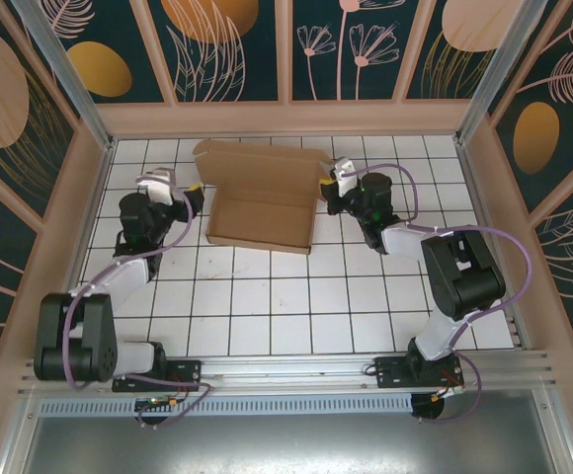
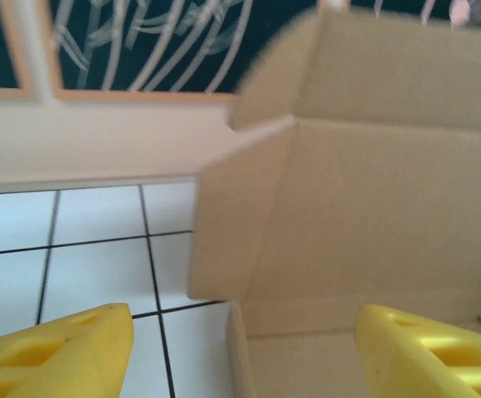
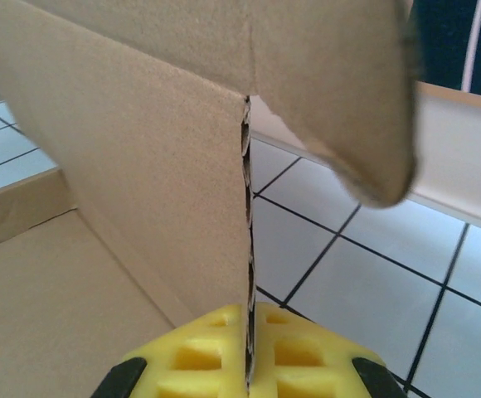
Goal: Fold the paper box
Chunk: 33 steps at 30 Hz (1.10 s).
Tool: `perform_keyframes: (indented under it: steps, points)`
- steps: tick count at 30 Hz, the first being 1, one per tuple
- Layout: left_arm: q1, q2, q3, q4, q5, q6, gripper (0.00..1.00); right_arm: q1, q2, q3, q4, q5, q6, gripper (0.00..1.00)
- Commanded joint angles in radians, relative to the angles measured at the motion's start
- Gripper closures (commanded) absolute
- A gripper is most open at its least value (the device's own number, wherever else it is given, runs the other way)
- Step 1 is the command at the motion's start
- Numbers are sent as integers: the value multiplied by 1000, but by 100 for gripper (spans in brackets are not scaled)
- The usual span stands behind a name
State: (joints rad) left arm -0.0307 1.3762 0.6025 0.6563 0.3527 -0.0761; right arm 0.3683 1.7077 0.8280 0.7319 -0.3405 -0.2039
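The paper box point(image 1: 262, 202) is plain brown cardboard, partly formed, lying on the tiled table at the middle back with its lid panel raised toward the rear. My left gripper point(image 1: 196, 197) sits at the box's left side. Its yellow fingers point(image 2: 66, 352) stand wide open, and the box's left corner and side flap point(image 2: 249, 240) lie between them untouched. My right gripper point(image 1: 328, 188) is at the box's right side. It is shut on the upright edge of the raised lid panel, which is pinched between the yellow pads point(image 3: 199, 356). A rounded flap point(image 3: 348, 108) hangs above.
The white tiled table point(image 1: 267, 296) is ringed by a low pale wooden wall point(image 1: 286, 118) just behind the box. Both arm bases stand at the near edge on a metal rail point(image 1: 286, 370).
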Motion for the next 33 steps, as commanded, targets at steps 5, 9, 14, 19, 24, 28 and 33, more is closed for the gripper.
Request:
perform_keyframes:
  steps: [5,9,14,19,24,28,33]
  points:
    - [55,125,98,33,148,226,24,-7,-39,-17,-48,-85,-10,100]
    - [75,203,182,6,195,304,15,-7,-35,-17,-47,-111,-20,100]
    - [118,298,240,124,278,329,13,-9,-23,-21,-56,-154,-60,100]
    - [156,470,390,191,455,343,14,-16,-22,-17,-58,-206,-74,100]
    - [172,584,528,264,540,322,16,-20,-20,1,-100,-219,-97,100]
    - [172,653,625,288,571,299,18,-20,-21,0,-121,-238,-113,100]
    - [169,732,726,178,684,306,23,-20,-17,5,-129,-242,-116,100]
